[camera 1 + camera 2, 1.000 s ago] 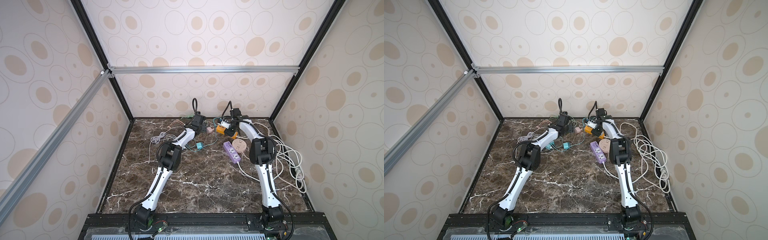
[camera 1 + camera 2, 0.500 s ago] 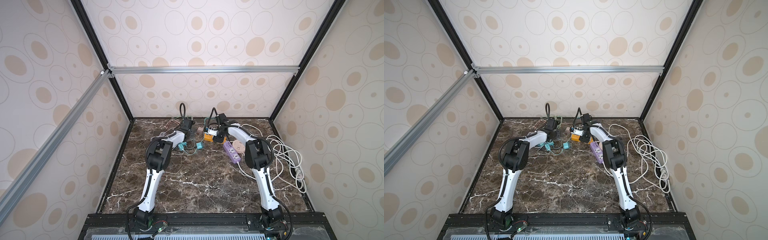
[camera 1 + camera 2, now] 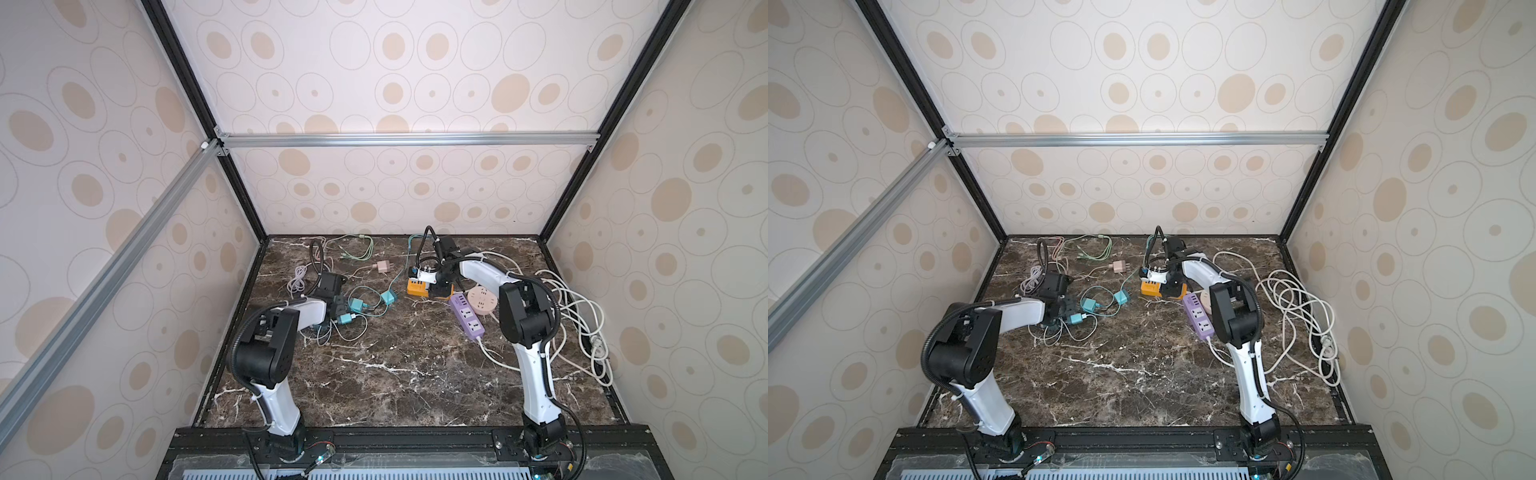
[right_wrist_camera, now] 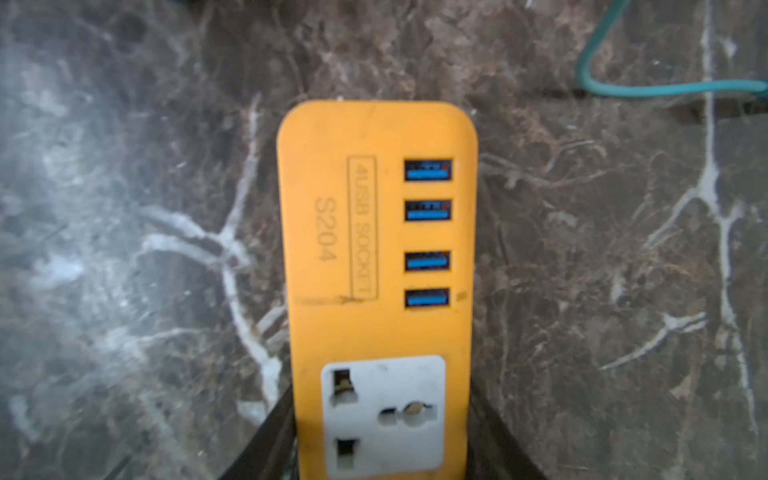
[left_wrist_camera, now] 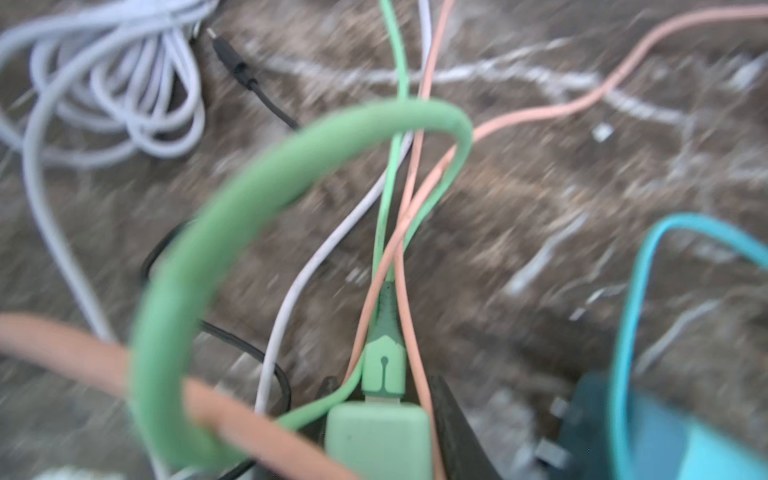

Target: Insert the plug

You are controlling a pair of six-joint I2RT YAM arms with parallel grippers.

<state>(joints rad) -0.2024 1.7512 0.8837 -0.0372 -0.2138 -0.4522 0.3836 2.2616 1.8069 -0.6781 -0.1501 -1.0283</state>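
- Left wrist view: left gripper (image 5: 384,384) jaws pressed against the sides of the green charger plug (image 5: 376,440); its prongs are hidden and cables are tangled around it.
- Top view: plug sits well apart from the orange socket strip (image 3: 419,286). Grasp looks made; carry, alignment and insertion remain.
- Right wrist view: right gripper (image 4: 382,399) pinches the strip's end; white outlet (image 4: 384,415) between the jaws, empty.
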